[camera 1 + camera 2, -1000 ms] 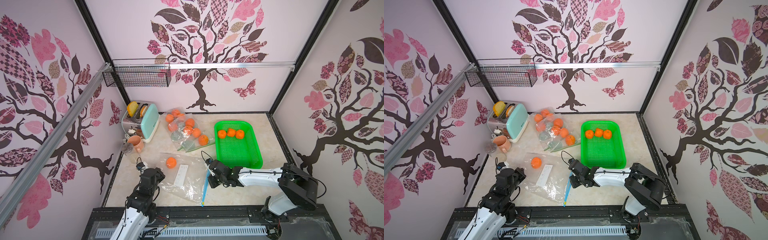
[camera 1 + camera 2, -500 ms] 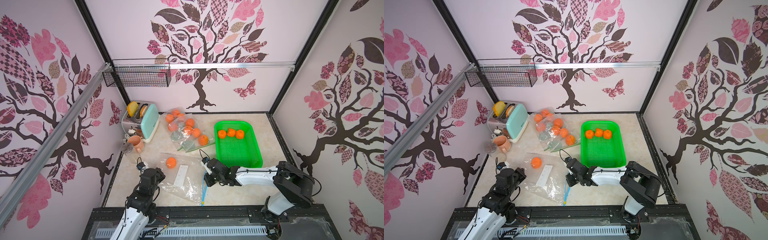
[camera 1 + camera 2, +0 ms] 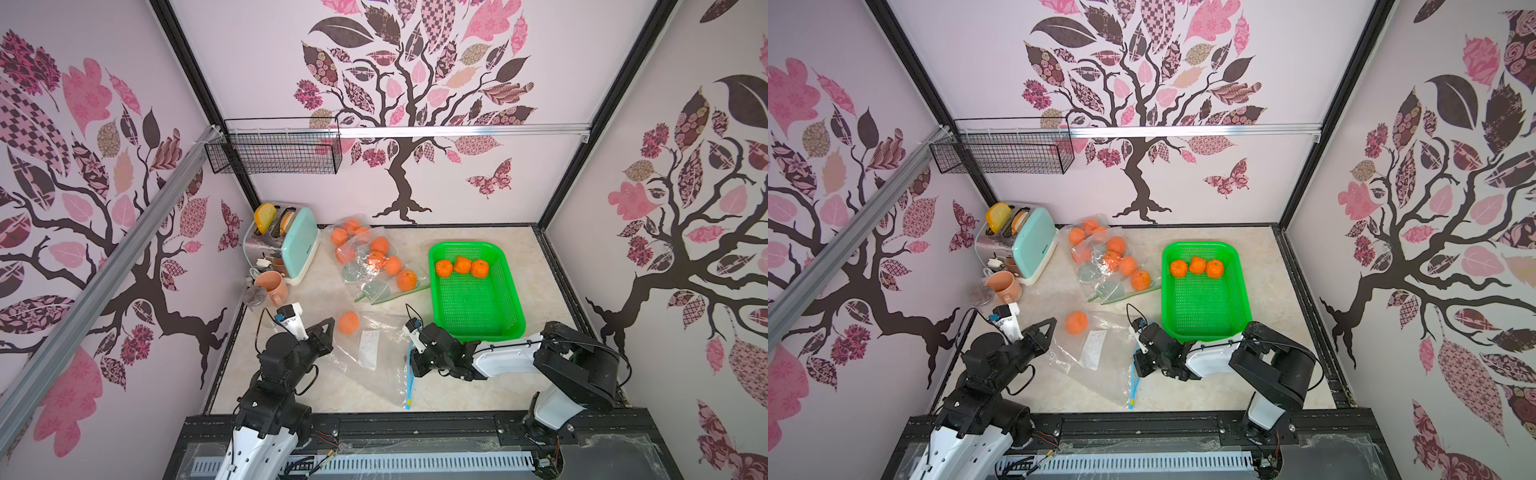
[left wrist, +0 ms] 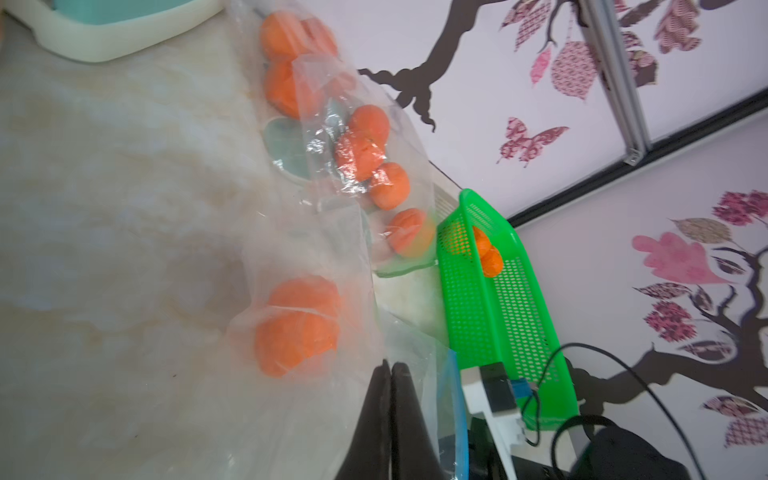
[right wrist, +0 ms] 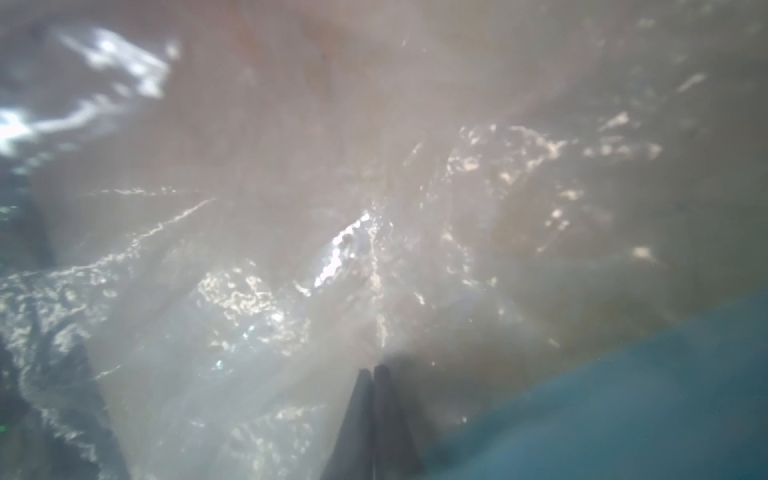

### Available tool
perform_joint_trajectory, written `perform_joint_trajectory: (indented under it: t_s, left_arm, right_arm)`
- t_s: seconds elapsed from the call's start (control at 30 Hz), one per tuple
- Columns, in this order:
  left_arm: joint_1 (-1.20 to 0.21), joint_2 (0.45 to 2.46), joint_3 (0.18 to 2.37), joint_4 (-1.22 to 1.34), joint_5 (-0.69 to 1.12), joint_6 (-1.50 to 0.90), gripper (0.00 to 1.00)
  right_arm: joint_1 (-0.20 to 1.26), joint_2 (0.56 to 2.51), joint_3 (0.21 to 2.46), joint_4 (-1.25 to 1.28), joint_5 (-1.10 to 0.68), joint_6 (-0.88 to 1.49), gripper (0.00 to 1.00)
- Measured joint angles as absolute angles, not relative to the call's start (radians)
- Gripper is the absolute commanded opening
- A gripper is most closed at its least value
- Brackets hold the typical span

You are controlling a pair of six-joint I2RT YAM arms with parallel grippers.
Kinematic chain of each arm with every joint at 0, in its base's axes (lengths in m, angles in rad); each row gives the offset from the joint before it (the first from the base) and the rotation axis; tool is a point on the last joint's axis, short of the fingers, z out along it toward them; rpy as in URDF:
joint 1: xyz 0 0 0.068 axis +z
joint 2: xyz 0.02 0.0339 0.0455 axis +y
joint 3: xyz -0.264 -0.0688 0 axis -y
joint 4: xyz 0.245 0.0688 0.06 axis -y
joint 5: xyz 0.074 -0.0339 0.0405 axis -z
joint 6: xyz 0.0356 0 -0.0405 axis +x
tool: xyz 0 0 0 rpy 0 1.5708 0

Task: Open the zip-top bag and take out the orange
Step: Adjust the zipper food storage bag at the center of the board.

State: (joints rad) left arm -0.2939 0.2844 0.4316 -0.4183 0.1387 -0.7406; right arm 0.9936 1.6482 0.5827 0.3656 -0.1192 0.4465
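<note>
Bracketing the clear zip-top plastic bag (image 3: 374, 382) from opposite ends, both arms were over the beige marbled tabletop (image 3: 291, 382), the right low and the left raised. The right gripper (image 3: 412, 365) stood at the bag mouth with its jaws pressed together. The right wrist view showed crumpled film filling the space ahead of the gripper and the blue zip strip (image 3: 409, 384) just beside it. The jaws were therefore judged to be pinching one film layer next to the strip, a hold suited to peeling the seal apart.

The left gripper (image 3: 329, 322) was likewise pressed together well above the bag's closed end. Whether film was caught between its jaws could not be told. Its position suited anchoring the bag against the right arm's pull.

The single round orange (image 3: 348, 323) lay inside the bag, just beyond the left gripper and well apart from the right gripper. The seal appeared not yet parted. The green perforated plastic basket (image 3: 478, 334), holding three loose oranges (image 3: 462, 266), sat just behind the right gripper, presumably as the drop point.
</note>
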Motion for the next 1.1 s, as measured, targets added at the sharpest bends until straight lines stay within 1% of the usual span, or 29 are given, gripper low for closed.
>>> perform_joint_trajectory:
  t_s: [0.13,0.3,0.43,0.5,0.57,0.67,0.73,0.9,1.0,1.1]
  left_arm:
    - [-0.294,0.226,0.434,-0.384,0.227,-0.717,0.00]
    - [-0.300,0.112,0.379,-0.337,0.311,-0.715,0.00]
    - [-0.302,0.078,0.344,-0.263,0.398,-0.726,0.00]
    - [-0.304,0.077,0.341,-0.249,0.408,-0.733,0.00]
    - [-0.307,0.079,0.343,-0.278,0.357,-0.736,0.00]
    - [-0.307,0.100,0.324,-0.339,0.231,-0.782,0.00]
    - [-0.307,0.137,0.267,-0.343,0.145,-0.829,0.00]
    - [-0.307,0.291,0.103,-0.321,0.029,-0.875,0.00]
    - [-0.307,0.396,0.096,-0.281,-0.021,-0.889,0.00]
    - [-0.307,0.500,0.105,-0.255,-0.048,-0.889,0.00]
  right_arm:
    - [0.994,1.661,0.582,0.397,-0.121,0.447,0.07]
    - [0.994,1.665,0.582,0.405,-0.121,0.447,0.07]
    - [0.994,1.667,0.582,0.408,-0.121,0.449,0.08]
    - [0.994,1.667,0.582,0.409,-0.121,0.450,0.09]
    - [0.994,1.667,0.582,0.410,-0.121,0.450,0.11]
    - [0.994,1.667,0.582,0.414,-0.120,0.453,0.17]
    - [0.994,1.666,0.582,0.416,-0.120,0.455,0.19]
    - [0.995,1.639,0.578,0.392,-0.111,0.449,0.37]
    - [0.995,1.606,0.568,0.360,-0.105,0.430,0.48]
    - [0.995,1.575,0.566,0.309,-0.115,0.399,0.56]
